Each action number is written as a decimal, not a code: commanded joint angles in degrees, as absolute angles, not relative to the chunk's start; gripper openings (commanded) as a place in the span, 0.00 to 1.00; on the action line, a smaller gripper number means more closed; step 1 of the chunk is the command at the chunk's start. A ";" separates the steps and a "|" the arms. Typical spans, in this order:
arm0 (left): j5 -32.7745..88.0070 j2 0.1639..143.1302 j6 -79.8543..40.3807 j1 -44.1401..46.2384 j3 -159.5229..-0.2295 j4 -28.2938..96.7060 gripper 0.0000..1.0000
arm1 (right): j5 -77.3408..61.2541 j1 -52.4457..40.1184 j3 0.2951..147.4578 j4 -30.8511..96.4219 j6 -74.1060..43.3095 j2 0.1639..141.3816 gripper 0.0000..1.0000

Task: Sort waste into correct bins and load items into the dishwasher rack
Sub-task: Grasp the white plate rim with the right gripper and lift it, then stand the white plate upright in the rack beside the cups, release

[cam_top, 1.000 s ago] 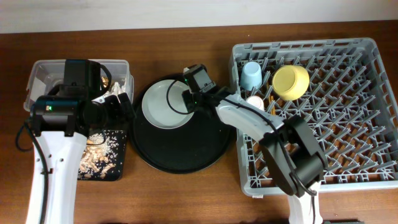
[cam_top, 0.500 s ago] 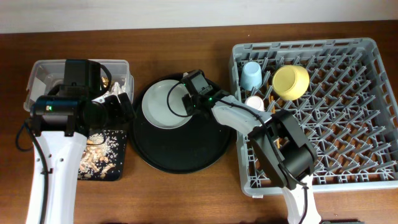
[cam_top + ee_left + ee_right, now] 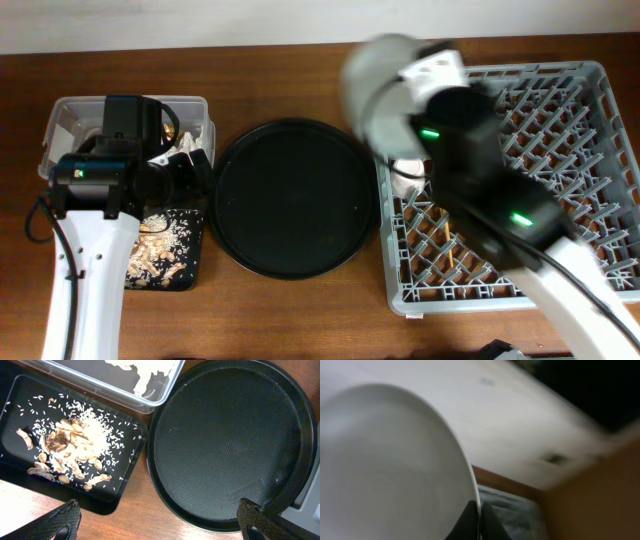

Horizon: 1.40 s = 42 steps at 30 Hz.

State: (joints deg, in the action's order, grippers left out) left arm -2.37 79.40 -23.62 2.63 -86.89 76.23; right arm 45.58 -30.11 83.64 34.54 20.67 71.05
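Left of the round black tray (image 3: 295,200), the shallow black tray (image 3: 125,480) holds beige food scraps (image 3: 75,445). The clear tub (image 3: 60,115) behind it holds white tissue (image 3: 145,375). My left gripper (image 3: 160,527) hangs over that tray's left rim, fingers wide apart and empty. Beyond its right rim, my right gripper (image 3: 478,519) pinches the pale grey plate (image 3: 385,470) by the rim, held in the air over the dishwasher rack (image 3: 560,200).
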 commanded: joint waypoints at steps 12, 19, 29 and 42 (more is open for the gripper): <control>-2.39 79.37 -23.53 2.33 -87.37 76.14 0.99 | 55.88 -17.96 83.42 62.41 23.05 86.24 0.04; -2.39 79.37 -23.55 2.33 -87.37 76.16 0.99 | 51.03 -20.58 83.42 61.71 23.05 90.39 0.05; -2.37 79.37 -23.55 2.33 -87.37 76.16 0.99 | 50.17 -20.49 83.42 59.05 23.16 90.39 0.04; -2.39 79.37 -23.55 2.35 -87.37 76.16 0.99 | 43.16 -17.26 81.14 56.51 23.46 90.39 0.09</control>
State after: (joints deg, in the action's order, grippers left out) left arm -2.37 79.40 -23.64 2.63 -86.89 76.27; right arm 46.04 -16.01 81.41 56.80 24.16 90.24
